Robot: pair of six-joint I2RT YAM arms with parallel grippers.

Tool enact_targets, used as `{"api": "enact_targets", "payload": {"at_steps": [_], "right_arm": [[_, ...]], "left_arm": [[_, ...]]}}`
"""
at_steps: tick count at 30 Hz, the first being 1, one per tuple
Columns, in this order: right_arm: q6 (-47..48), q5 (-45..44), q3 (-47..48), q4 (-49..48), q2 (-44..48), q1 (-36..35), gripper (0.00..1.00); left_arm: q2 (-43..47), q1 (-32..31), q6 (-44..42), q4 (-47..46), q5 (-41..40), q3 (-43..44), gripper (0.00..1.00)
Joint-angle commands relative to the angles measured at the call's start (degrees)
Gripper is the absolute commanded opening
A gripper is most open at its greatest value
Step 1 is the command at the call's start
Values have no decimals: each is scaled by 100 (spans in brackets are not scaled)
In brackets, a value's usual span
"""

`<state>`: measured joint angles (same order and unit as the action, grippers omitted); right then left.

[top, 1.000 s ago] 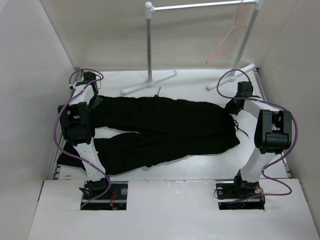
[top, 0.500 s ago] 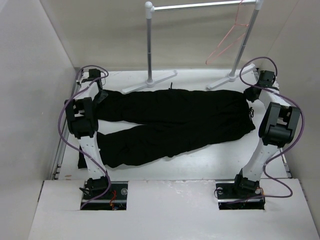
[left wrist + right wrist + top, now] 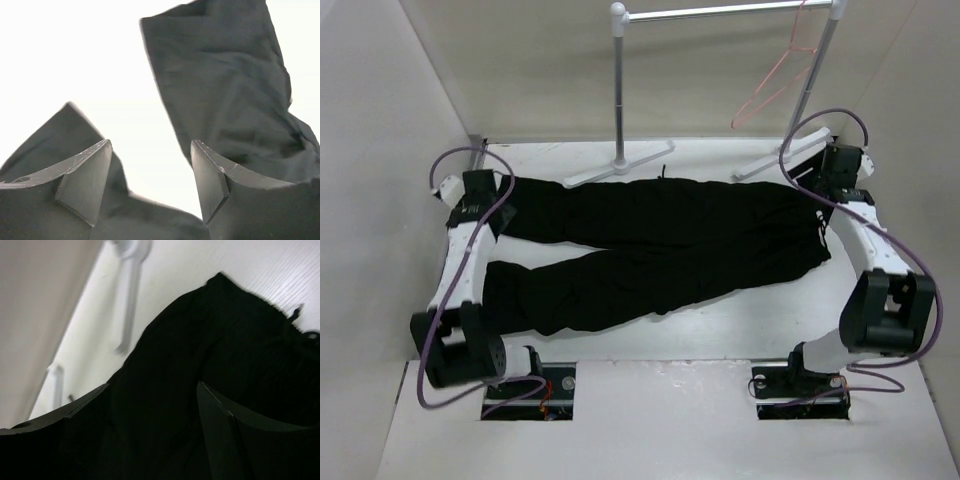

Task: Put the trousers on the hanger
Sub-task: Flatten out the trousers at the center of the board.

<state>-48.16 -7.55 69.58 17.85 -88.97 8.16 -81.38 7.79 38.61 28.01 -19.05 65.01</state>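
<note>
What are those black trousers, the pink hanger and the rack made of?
The trousers look like soft, matte cloth: they lie limp and creased. The hanger seems thin pink-red coated wire, possibly plastic. The rack has a shiny, likely metal crossbar on grey posts.

Bright even light, left wrist overexposed, right wrist dim, blurred

Matt black cloth trousers (image 3: 660, 238)
</note>
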Motion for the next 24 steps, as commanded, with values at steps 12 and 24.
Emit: {"api": "enact_targets", "payload": {"at_steps": [12, 24], "right_arm": [[-88, 263, -1745, -123, 1979, -1672, 72], [193, 245, -2590, -10, 2542, -2007, 75]], "left_arm": [[-280, 684, 296, -401, 209, -1351, 47], [-2284, 685, -327, -182, -634, 1187, 17]]}}
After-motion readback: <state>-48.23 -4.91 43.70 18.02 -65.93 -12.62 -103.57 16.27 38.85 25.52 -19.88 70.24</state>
